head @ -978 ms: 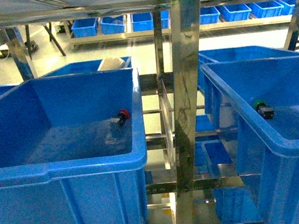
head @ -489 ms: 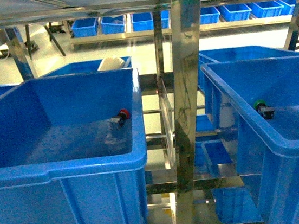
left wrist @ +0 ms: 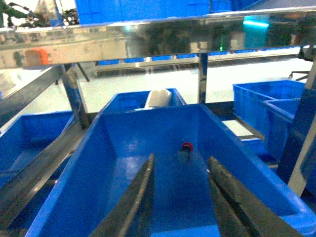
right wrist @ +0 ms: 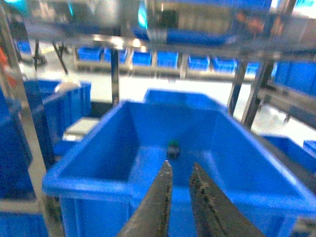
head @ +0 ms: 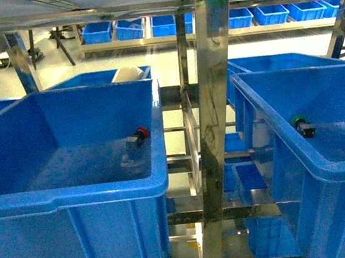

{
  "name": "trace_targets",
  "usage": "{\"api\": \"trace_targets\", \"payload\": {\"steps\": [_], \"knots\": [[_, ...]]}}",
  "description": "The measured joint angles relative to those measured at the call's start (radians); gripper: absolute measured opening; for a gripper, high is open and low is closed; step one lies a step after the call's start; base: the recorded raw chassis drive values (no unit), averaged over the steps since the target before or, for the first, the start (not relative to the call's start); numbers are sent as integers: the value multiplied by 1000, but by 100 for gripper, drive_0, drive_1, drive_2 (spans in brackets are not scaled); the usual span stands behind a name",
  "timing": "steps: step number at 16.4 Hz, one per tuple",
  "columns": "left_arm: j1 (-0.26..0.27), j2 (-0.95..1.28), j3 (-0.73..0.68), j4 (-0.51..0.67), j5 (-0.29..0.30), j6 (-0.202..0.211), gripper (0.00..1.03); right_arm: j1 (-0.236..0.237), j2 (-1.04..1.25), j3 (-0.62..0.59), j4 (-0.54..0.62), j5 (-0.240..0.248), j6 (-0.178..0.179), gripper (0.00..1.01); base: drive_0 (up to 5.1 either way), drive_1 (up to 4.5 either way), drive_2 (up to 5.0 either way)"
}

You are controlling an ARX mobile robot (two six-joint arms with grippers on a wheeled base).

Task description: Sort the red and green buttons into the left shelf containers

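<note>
The red button point(head: 140, 135) lies on the floor of the big blue tub point(head: 73, 194) on the left shelf, close to its right wall. In the left wrist view the same red button point(left wrist: 186, 147) sits beyond my left gripper point(left wrist: 180, 159), which hangs open and empty over the tub's point(left wrist: 94, 148) near end. The green button point(head: 303, 125) rests in the right-hand blue tub point(head: 329, 173). My right gripper point(right wrist: 181, 164) is open with a narrow gap, empty, and short of the green button point(right wrist: 173, 146). Neither gripper shows in the head view.
A steel shelf post point(head: 218, 117) stands between the two tubs. Behind the left tub is another blue tub holding a white object point(head: 129, 73). Small blue bins point(head: 166, 24) line a far rack. A shelf beam point(left wrist: 148, 42) runs overhead.
</note>
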Motion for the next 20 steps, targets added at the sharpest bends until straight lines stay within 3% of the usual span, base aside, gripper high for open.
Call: {"api": "trace_targets", "payload": {"steps": [2, 3, 4, 7, 9, 10, 11, 12, 14, 20], "knots": [[24, -26, -24, -7, 12, -13, 23, 27, -45, 4, -18, 29, 13, 6, 0, 0, 0], [53, -53, -47, -18, 28, -22, 13, 56, -76, 0, -58, 56, 20, 1, 0, 0, 0], [81, -82, -63, -24, 54, -29, 2, 70, -157, 0, -206, 72, 34, 2, 0, 0, 0], [144, -159, -105, -58, 133, -38, 1, 176, -285, 0, -283, 176, 41, 2, 0, 0, 0], [175, -203, -128, -78, 156, -39, 1, 219, -287, 0, -288, 220, 42, 2, 0, 0, 0], [195, -222, -134, -92, 175, -39, 1, 273, -295, 0, -303, 298, 42, 2, 0, 0, 0], [247, -245, -142, -109, 247, -39, 1, 352, -298, 1, -302, 356, 45, 2, 0, 0, 0], [303, -269, -151, -121, 281, -38, 1, 389, -298, 1, -301, 365, 45, 2, 0, 0, 0], [306, -299, -158, -138, 278, -40, 1, 381, -298, 1, -304, 388, 46, 2, 0, 0, 0], [303, -388, -193, -174, 289, -41, 1, 381, -298, 1, -302, 388, 46, 2, 0, 0, 0]]}}
